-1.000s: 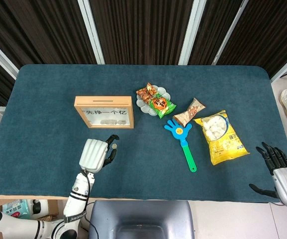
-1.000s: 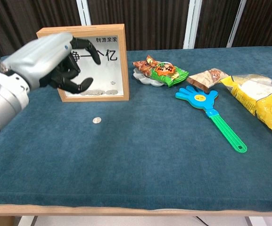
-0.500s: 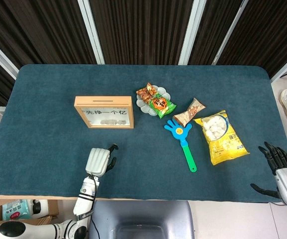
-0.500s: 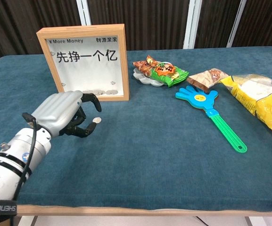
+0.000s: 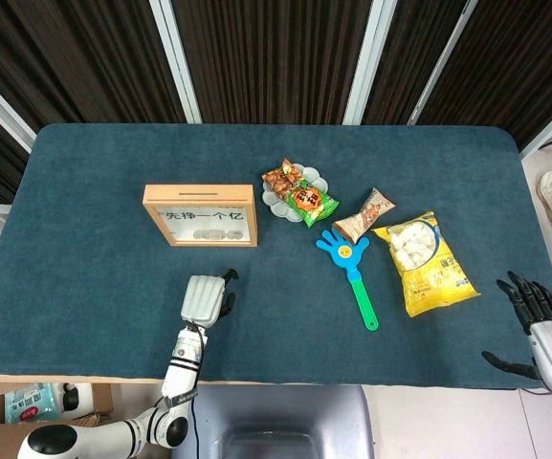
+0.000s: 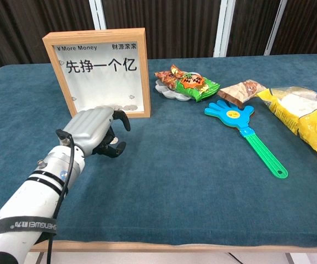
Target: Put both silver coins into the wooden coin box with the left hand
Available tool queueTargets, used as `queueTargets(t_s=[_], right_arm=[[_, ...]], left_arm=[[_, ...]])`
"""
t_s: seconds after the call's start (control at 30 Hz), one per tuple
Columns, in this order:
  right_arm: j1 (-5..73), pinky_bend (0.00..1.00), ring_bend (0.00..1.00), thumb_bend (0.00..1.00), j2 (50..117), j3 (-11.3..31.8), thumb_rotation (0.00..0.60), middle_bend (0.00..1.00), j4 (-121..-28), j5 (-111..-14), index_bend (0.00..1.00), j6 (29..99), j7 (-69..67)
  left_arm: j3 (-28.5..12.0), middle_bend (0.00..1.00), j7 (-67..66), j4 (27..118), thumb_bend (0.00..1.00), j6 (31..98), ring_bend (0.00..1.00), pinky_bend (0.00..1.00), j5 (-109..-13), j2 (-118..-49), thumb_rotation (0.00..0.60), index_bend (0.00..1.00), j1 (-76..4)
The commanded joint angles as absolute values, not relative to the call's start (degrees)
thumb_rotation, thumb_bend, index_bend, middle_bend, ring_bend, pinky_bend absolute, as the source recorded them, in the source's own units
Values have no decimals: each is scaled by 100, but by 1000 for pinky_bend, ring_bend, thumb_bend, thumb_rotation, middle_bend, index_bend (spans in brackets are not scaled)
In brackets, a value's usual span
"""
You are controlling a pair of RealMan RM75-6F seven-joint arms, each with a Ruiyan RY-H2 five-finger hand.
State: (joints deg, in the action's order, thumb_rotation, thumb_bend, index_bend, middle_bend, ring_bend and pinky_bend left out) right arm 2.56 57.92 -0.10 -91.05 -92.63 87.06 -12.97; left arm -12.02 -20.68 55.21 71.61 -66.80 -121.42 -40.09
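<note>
The left hand (image 6: 96,130) sits low on the blue table (image 5: 94,210), just in front of the wooden coin box (image 6: 98,73), its fingers (image 6: 116,148) curled down around a silver coin (image 6: 112,148) that shows as a pale spot between the dark fingertips; whether the coin is pinched or only covered cannot be told. The box stands upright, with a few coins lying at the bottom behind its window. The right hand (image 5: 534,320) hangs still in the air just past the table's right edge, fingers spread and holding nothing. Snack packets on a small plate (image 5: 298,196), a blue clapper toy (image 5: 350,263) and a yellow bag (image 5: 423,263) lie well apart to the right.
</note>
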Motion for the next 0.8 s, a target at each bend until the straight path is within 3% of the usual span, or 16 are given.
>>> queueTargets(t_s=[0.03, 0.8], right_arm=[[260, 0, 0, 154, 5784, -9, 600, 0, -9096, -9261, 0, 8699, -1317], [252, 0, 0, 154, 5771, -11, 600, 0, -9098, -9270, 0, 8728, -1345]], left_arm=[[-1352, 1000, -2191, 5055, 383, 6983, 1000, 1000, -6613, -12288, 600, 430, -4069], [-1529, 1000, -2431, 4656, 384, 6710, 1000, 1000, -6675, -12419, 600, 439, -4012]])
